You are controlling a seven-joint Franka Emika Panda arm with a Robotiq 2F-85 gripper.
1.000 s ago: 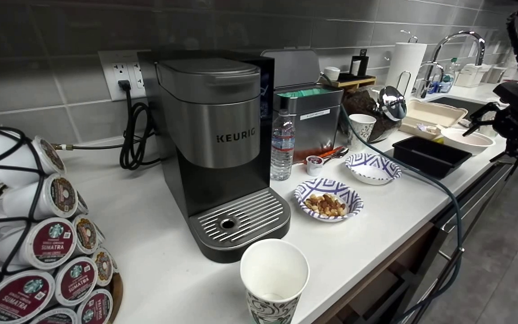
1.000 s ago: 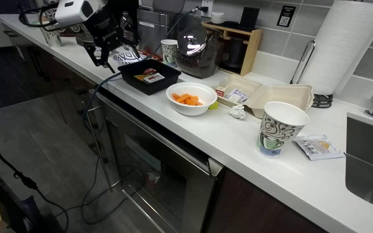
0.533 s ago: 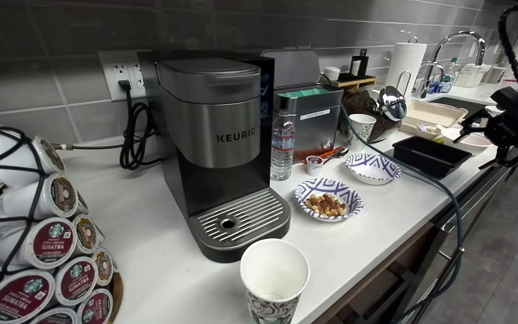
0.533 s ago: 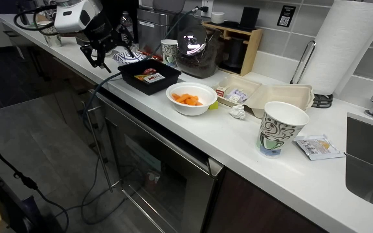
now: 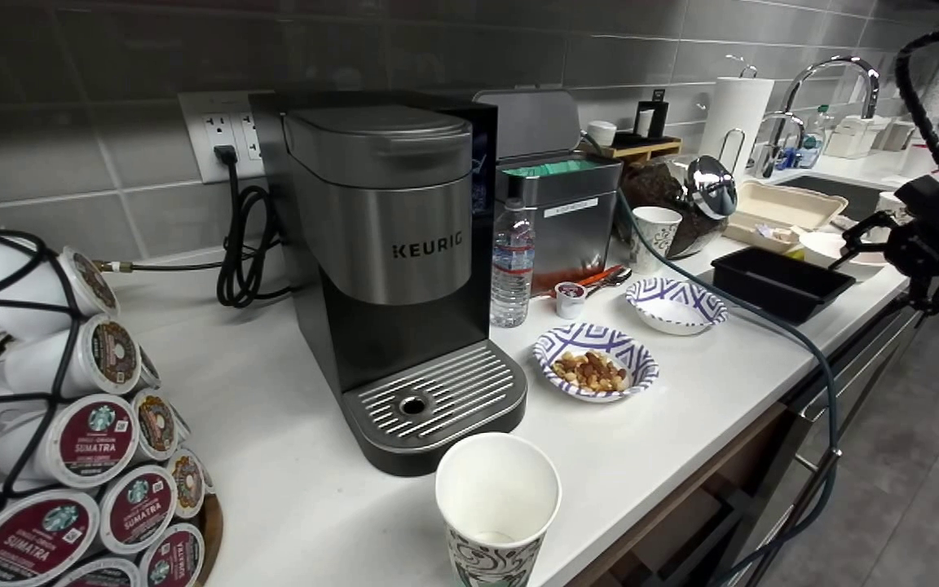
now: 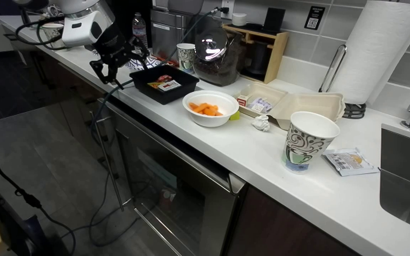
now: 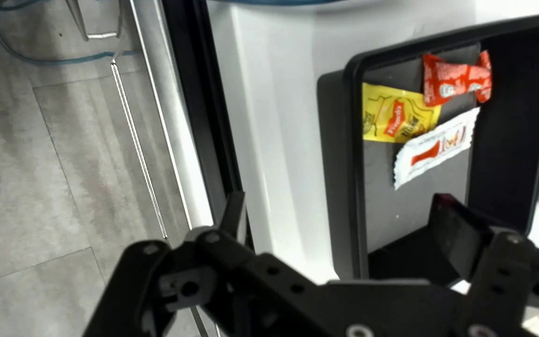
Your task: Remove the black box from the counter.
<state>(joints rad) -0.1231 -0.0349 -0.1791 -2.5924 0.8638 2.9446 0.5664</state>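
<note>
The gripper (image 7: 343,211) hovers with its jaws spread and gripping nothing, one finger apparently over the inside of the black box (image 6: 176,94), the other outside, probably in order to pinch the wall, while the box stands on the counter (image 6: 247,142) near its front edge.

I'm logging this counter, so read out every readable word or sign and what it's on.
"KEURIG": coffee machine
"SINGLE-ORIGIN SUMATRA": Starbucks coffee pods
"French's", slightly blurred: yellow packet
All else is too small or blurred: red wrapper, white packet, sachet, bin label, water-bottle label, QR-code sign, other pods.
</note>
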